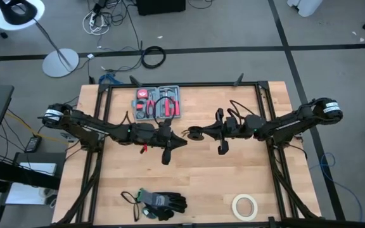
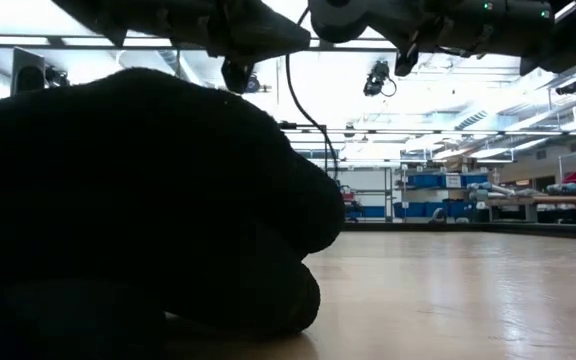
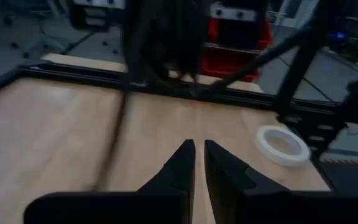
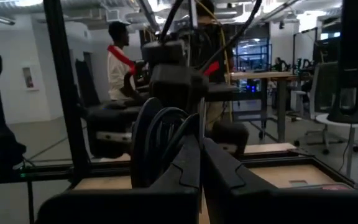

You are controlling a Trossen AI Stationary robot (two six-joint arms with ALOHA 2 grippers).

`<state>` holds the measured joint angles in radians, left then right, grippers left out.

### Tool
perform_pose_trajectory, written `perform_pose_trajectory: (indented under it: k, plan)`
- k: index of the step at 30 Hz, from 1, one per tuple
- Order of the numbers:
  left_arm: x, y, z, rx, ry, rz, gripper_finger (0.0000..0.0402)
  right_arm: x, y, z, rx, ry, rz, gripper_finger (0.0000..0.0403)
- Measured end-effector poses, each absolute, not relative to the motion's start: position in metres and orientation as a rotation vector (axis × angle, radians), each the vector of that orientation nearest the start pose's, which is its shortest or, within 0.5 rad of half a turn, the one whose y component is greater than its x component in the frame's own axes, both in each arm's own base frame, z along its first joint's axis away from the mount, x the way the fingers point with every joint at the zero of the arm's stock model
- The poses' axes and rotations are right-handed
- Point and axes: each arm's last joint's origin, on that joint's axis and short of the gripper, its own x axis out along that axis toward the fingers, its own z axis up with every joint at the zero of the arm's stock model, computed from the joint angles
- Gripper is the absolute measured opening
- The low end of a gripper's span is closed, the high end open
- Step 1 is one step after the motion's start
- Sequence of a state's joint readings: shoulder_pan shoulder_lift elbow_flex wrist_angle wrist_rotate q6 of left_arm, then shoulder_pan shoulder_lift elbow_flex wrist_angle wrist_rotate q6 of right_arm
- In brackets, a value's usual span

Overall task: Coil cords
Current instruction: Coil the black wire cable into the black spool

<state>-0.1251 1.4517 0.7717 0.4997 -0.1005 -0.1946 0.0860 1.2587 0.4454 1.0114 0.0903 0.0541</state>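
A: Cord (image 4: 160,146) is up in the air over the middle of the counter (image 1: 201,183), wound into a small round coil and pinched edge-on in the right tool (image 4: 201,163), whose tips are clamped on it.

B: Why hold it off the wood?

A: My guess, so the loose end hangs free between the arms for winding. Left tool (image 3: 199,163) sits just across from it with its tips nearly together, nothing in them. Gloves (image 1: 160,202) and tape roll (image 1: 245,206) lie well apart, near the front edge.
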Motion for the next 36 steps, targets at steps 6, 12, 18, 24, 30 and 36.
perform_pose_trajectory:
  k: [6, 12, 18, 24, 30, 36]
  plan:
    - [0.314, -0.035, 0.251, -0.115, 0.154, 0.031, 0.0058, 0.245, 0.023, 0.235, 0.067, -0.178, 0.01, 0.0]
    - [0.316, -0.035, 0.258, -0.117, 0.133, 0.029, 0.0102, 0.245, 0.024, 0.235, 0.04, -0.178, 0.002, 0.0]
    - [0.318, -0.036, 0.264, -0.119, 0.117, 0.03, 0.011, 0.245, 0.024, 0.235, 0.02, -0.178, -0.017, 0.0]
    - [0.319, -0.034, 0.269, -0.119, 0.087, 0.085, 0.011, 0.245, 0.024, 0.235, 0.025, -0.178, -0.018, 0.0001]
    - [0.319, -0.034, 0.27, -0.121, 0.075, 0.091, 0.008, 0.245, 0.023, 0.235, 0.037, -0.178, -0.019, 0.0009]
    - [0.322, -0.035, 0.266, -0.094, 0.073, 0.073, 0.0012, 0.244, 0.023, 0.236, 0.048, -0.186, -0.02, 0.0011]
